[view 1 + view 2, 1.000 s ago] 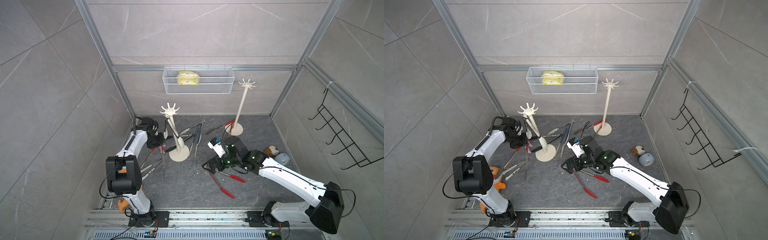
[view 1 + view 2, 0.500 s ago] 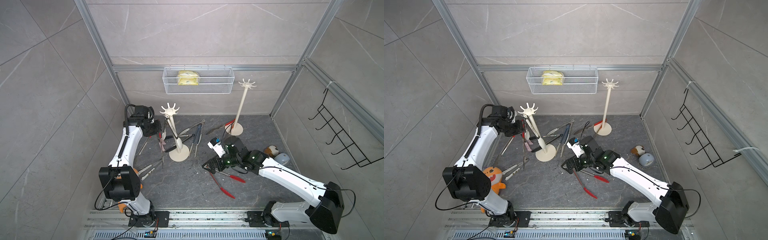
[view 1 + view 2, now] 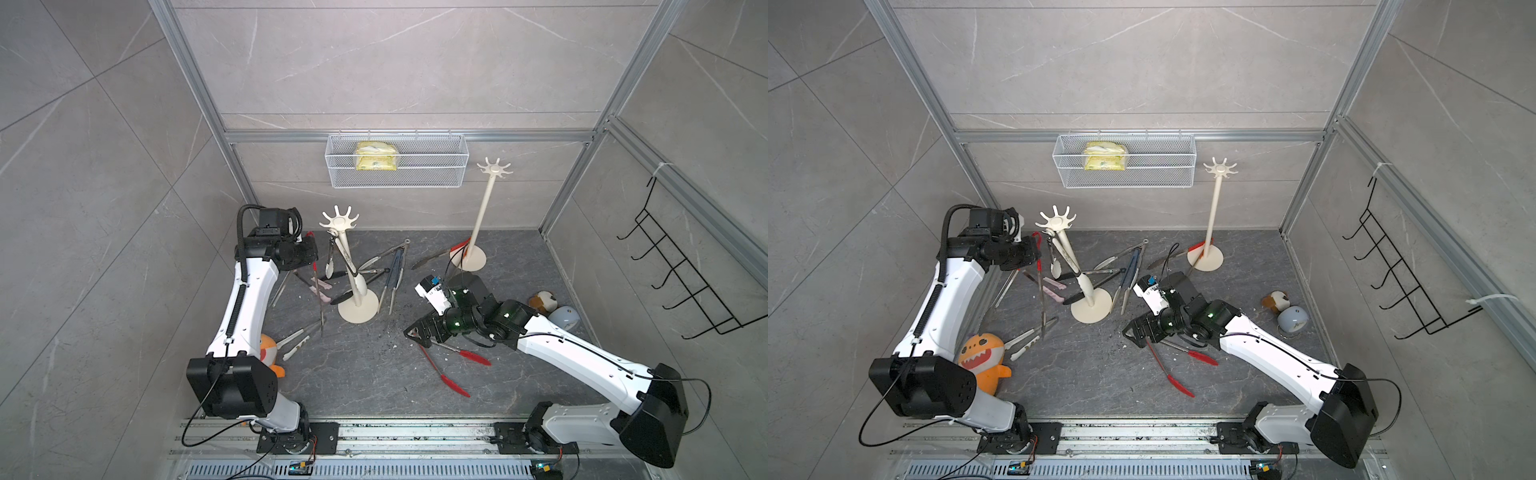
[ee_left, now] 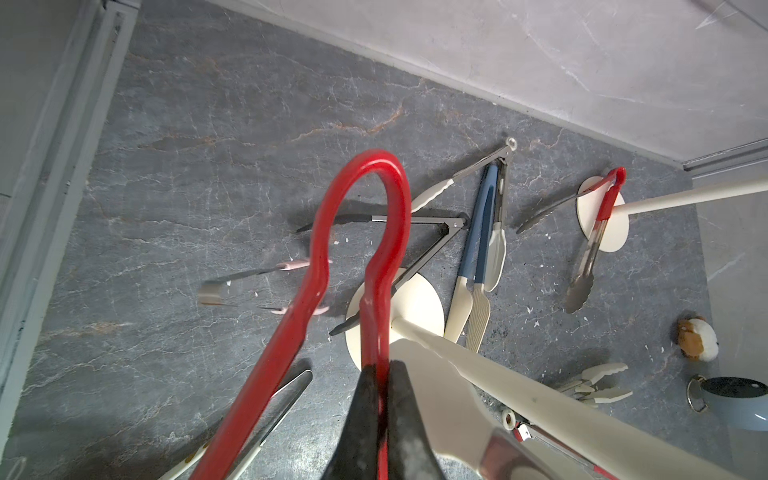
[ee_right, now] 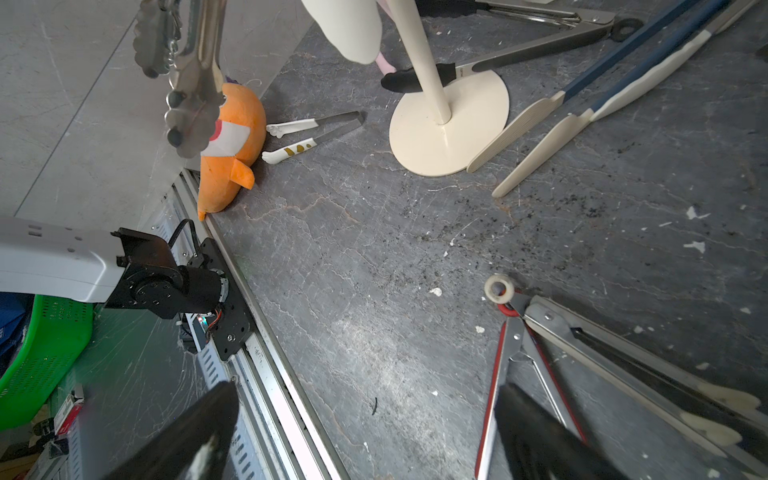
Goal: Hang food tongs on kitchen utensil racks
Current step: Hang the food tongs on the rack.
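Dangling stiff, light, likely slippery food tongs (image 4: 374, 316) just below their red loop (image 4: 372, 160), the clenched left gripper (image 4: 380, 374) hovers at nine o'clock of the rack (image 3: 361, 313). The right gripper (image 5: 365, 388) gapes, empty, over red-tipped tongs (image 3: 473, 357).

No legible text or labels.

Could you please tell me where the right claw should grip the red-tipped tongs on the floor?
I'd grip the red-tipped tongs just past the hinge, bringing the open right claw straight down across both arms. They lie flat and splay toward the tips, so the arms are close only near the hinge, and the hinge end stays free for hanging.
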